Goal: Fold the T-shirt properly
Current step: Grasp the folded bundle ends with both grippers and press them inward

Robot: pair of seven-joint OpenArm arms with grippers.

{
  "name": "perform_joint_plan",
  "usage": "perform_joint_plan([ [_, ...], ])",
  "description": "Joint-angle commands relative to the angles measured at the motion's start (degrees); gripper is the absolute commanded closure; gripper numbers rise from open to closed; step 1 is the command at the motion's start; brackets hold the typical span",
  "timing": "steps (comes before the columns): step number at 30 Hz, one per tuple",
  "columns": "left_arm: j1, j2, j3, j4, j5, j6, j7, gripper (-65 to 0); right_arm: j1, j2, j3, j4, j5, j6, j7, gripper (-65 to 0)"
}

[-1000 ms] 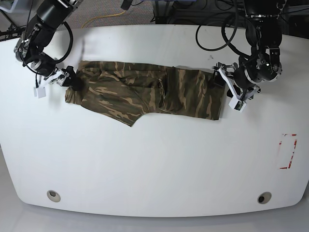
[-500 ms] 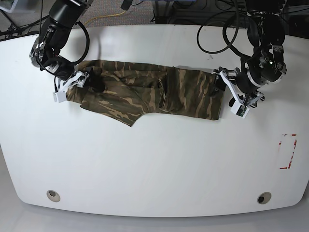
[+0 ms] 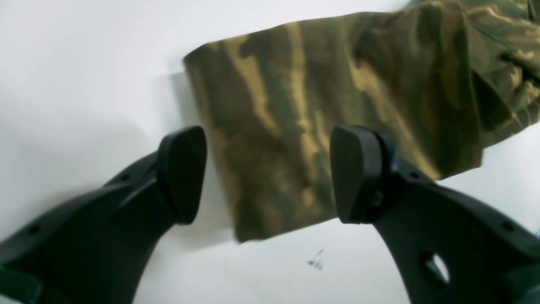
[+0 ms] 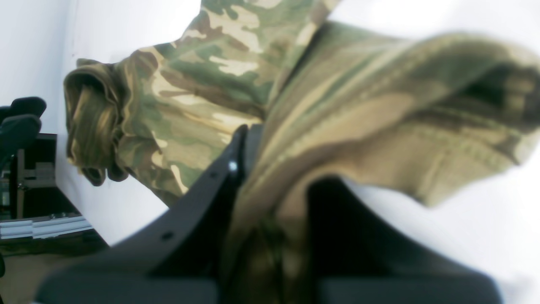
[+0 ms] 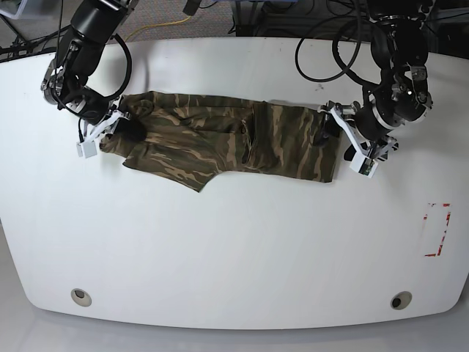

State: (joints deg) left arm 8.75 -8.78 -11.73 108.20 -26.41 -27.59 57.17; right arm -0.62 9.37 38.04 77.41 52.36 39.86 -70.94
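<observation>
Shirt lies as a long band across the upper middle of the table in the base view, folded lengthwise, one lobe sagging toward lower left of its centre.

Right gripper sits at the band's left end, upper left of the base frame. Its wrist view shows cloth bunched and drawn down between the two dark fingers, which close on it; fabric fills the gap. So: pinching the shirt's end. A rolled, ribbed-looking edge shows at left of that frame, raised off the white surface.

Left gripper is at the band's right end, right of centre in the base frame. In the wrist view its gripper is spread wide, two black pads well apart. The squared end of the shirt lies flat under the gap, its corner edge running just beside the left-hand pad. Whether the pads touch the cloth, cannot tell. A small dark smudge marks the table below the cloth edge.
</observation>
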Motion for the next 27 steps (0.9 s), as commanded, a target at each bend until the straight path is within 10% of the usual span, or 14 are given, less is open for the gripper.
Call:
perform_joint_plan([
  [1,-0.80,1.08,-1.33,-0.55,-0.44,-2.43,-1.39,-42.6,0.93,0.79,0.16,0.97,1.40,0.14,0.91,0.0],
  [17,-7.57,4.16,-1.24,-18.75,-0.18,-3.31,-1.47,-33.6,0.23,0.26,-0.02,13.89,1.93,-3.33,-0.49,0.0],
  [27,-7.22,4.25,-1.24,-18.93,-0.18,-3.22,-1.30,-33.6,1.02,-5.01,-11.10,26.81,1.93,-4.03,-0.67,0.0],
])
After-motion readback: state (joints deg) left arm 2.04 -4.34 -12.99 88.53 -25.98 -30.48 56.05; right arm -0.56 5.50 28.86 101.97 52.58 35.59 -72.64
